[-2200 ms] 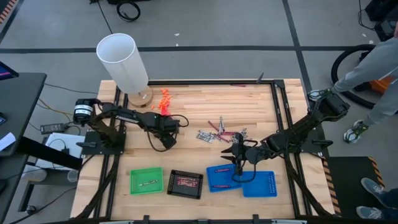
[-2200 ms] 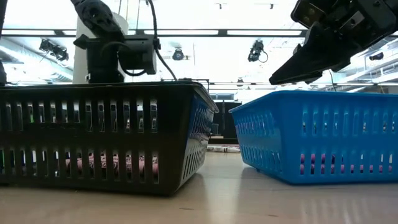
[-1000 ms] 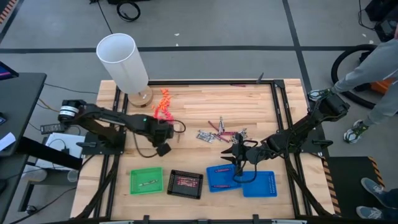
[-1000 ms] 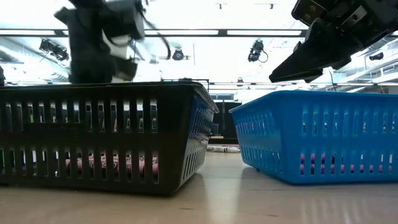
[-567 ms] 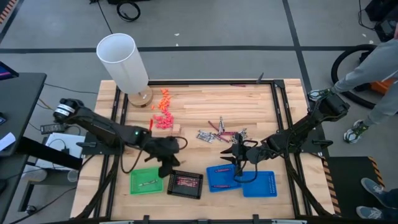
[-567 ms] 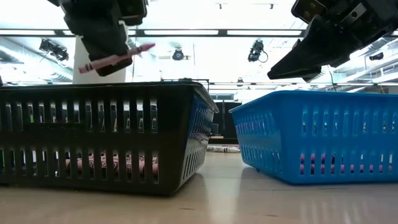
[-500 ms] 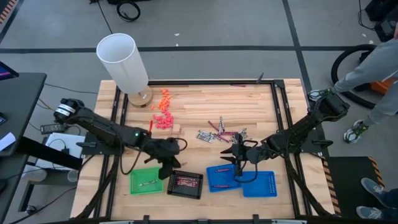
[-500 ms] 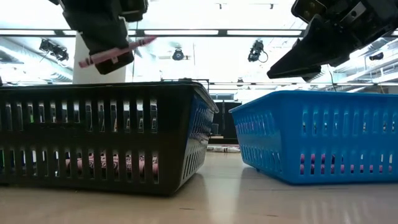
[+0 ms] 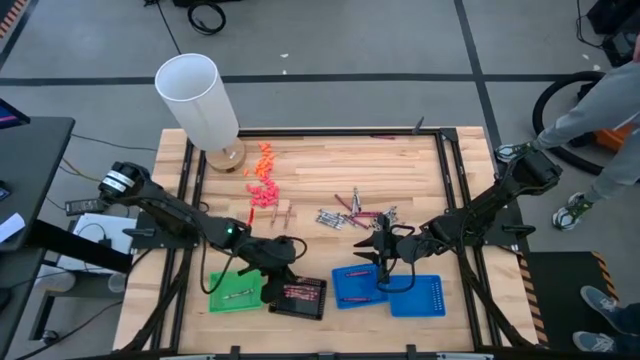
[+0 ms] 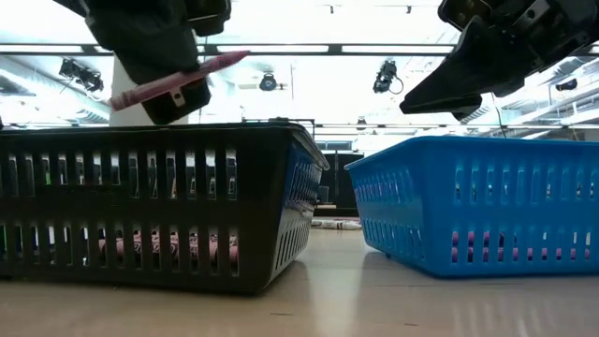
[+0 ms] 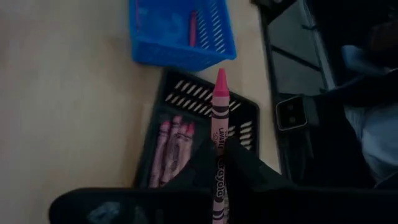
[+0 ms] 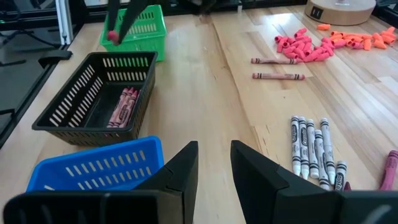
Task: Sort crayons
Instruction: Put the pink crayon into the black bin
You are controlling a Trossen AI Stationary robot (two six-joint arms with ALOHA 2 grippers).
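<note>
While the left gripper [image 9: 281,272] hangs over the black basket [image 9: 299,297] at the front of the table, its fingers are closed tight on a pink crayon [image 10: 178,80], which sticks out past the fingertips and points across the basket's open top. Left of that basket sits a green basket [image 9: 235,290] with a single crayon in it; behind, near the white cylinder [image 9: 198,98], lie chunky orange and pink pieces [image 9: 262,172].

Judged from this, the step in hand is delivery: the pink crayon is poised above the bin that already holds several pinkish crayons [image 11: 174,140]. The next move calls for lowering a little, so the stick clears the rim and falls inside, then parting the fingers.

Further right, loose crayons [image 9: 355,214] in silver-grey and maroon wait at mid-table, still unsorted. The right gripper [image 9: 382,252] hovers above the blue basket [image 9: 352,285], jaws partly open and holding nothing. A second blue basket [image 9: 420,295] sits beside it.

From table height the basket walls hide most of their contents, and the left arm covers part of the black basket from above. A person [image 9: 600,100] at the right edge is cut off.
</note>
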